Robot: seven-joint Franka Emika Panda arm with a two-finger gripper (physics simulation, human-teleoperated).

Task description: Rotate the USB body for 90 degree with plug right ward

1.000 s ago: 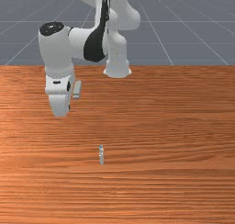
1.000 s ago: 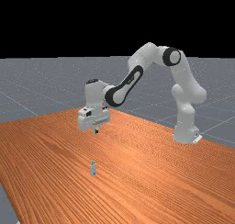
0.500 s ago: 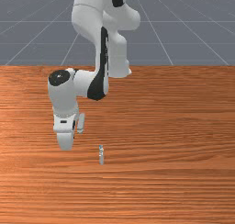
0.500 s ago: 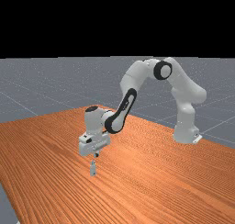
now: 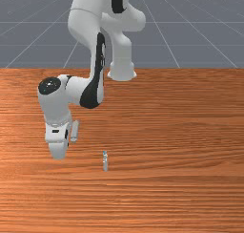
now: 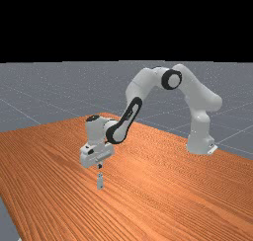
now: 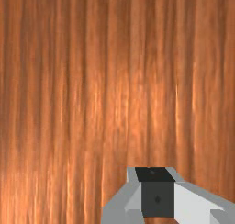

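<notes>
Front view shows a wide table of orange-brown wood (image 5: pixel 190 132), and over it reaches a white and grey jointed arm (image 5: pixel 87 17). Its two-finger gripper (image 6: pixel 100 166) hangs above the wood; from the wrist view I take its black-tipped fingers (image 7: pixel 158 200) to be together, with nothing seen between them. Smallest of all, the slim silvery-grey USB body (image 5: pixel 105 164) lies on the table, to the front view's right of the hand and well in from the corners. Its length runs between the table's near edge and the edge by the arm's base, so I'd judge the quarter turn not yet made. Left to do: reach one end, swing it round and leave the plug pointing right.
</notes>
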